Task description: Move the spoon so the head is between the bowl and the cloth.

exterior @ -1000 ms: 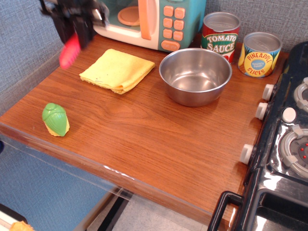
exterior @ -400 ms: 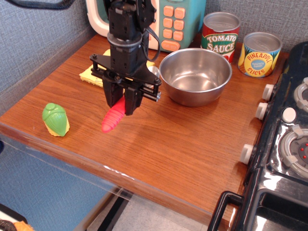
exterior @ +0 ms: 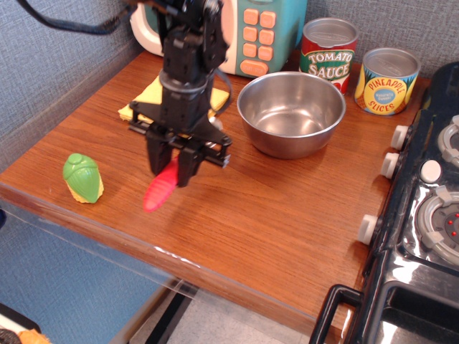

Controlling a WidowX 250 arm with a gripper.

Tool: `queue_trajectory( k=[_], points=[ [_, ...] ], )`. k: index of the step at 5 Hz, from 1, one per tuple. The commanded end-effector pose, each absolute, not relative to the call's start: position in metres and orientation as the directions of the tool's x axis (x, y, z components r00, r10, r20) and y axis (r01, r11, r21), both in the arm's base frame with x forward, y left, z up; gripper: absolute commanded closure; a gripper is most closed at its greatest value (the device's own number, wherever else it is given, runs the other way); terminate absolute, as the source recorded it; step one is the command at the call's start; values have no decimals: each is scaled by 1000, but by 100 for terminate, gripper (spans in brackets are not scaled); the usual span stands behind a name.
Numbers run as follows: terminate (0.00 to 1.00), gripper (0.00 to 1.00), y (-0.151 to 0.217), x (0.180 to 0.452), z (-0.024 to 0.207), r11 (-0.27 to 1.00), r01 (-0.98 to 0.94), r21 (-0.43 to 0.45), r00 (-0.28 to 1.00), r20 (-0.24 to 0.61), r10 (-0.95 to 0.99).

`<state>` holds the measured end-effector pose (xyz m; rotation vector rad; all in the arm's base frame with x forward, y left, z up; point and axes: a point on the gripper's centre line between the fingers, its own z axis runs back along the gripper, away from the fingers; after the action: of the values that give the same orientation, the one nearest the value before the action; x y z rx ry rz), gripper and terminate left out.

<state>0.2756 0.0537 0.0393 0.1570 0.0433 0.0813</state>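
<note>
Wooden countertop (exterior: 237, 208) fills the view, a black toy stove (exterior: 423, 215) at its right edge. Near the front left sits a green-and-yellow toy (exterior: 82, 178). Just right of it the gripper (exterior: 171, 169) pinches the spoon (exterior: 161, 188) — red handle angled down and left, head hidden. Behind lie the cloth (exterior: 148, 98) — mostly covered — and, to the right, the bowl (exterior: 291, 112); farther back, two cans (exterior: 356, 66) and a toy microwave (exterior: 251, 32).

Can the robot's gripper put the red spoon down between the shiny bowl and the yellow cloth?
Probably yes: the gripper holds the red-handled spoon close by, with nothing blocking the gap between the steel bowl and the yellow cloth.
</note>
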Motion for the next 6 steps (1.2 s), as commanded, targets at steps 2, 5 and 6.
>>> queue_trajectory(
  k=[2,5,6],
  points=[
    [0,0,56,278,20,984,-21,176,997,-76,34],
    [0,0,72,266,109,999,-35,-23,986,161,39],
    [0,0,73,266,110,999,-22,-31,988,150,27]
  ],
)
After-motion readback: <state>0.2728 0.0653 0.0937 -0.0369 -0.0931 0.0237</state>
